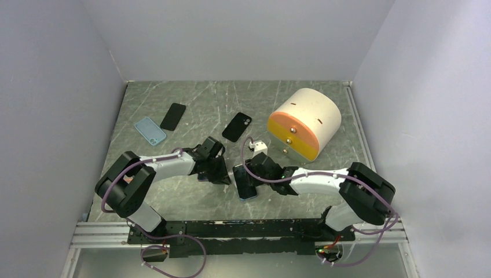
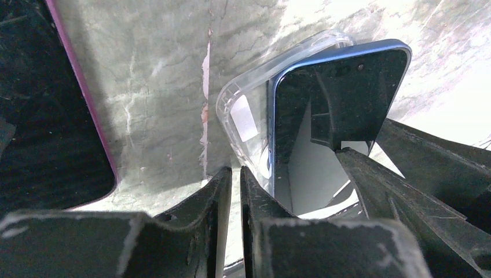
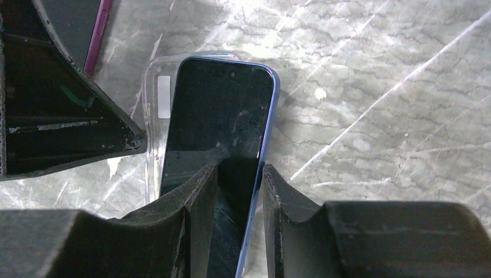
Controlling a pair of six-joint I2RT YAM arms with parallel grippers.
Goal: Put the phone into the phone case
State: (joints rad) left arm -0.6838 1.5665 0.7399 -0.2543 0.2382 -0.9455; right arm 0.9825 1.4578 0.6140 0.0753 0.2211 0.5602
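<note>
Close by a purple-edged handset, left fingers rest against the phone case; right fingers close on the phone.

Left arm, right arm: white links, black joint housings; purple cables looping off both; black base rail; left gripper and right gripper: matte black fingers, scuffed, pale-chipped edges.

Phone lying askew on case, drum behind to right, spare phone behind.
</note>
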